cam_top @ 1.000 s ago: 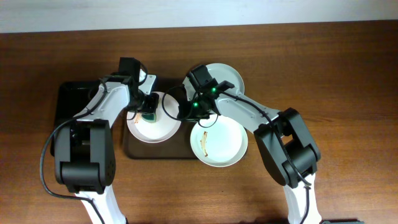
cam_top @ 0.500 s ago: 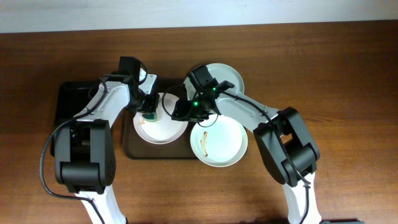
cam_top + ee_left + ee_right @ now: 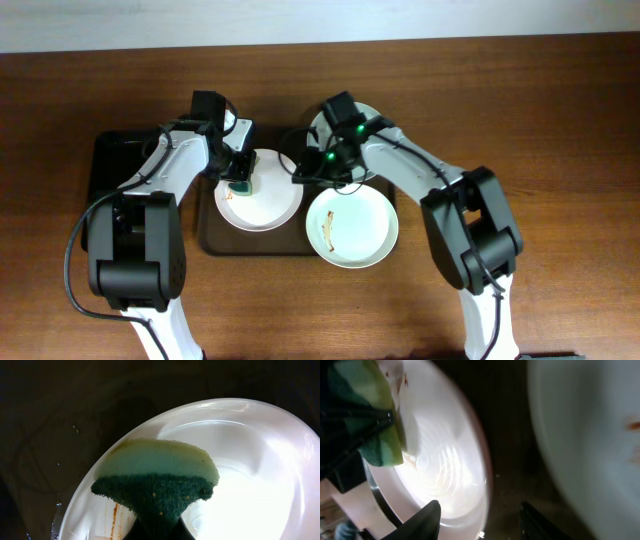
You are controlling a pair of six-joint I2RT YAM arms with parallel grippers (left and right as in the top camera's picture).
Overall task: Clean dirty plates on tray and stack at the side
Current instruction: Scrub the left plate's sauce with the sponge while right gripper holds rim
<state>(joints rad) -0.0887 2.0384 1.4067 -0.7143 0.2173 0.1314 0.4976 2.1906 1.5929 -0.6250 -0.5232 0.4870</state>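
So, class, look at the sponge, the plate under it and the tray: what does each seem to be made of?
Sponge: soft pale-green foam with a coarse dark-green scouring layer, fuzzy and porous. Plate: glossy white, ceramic or melamine, judging by bright glare. Tray: dark brown, smooth, possibly plastic; unclear.

Left tool [image 3: 240,180] clamped on sponge [image 3: 156,477]; right tool [image 3: 481,512] jaws apart; both arms bent inward

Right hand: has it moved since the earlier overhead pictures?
Yes. The right hand moved rightward and toward the table's far edge, judged against the unmoved tray.
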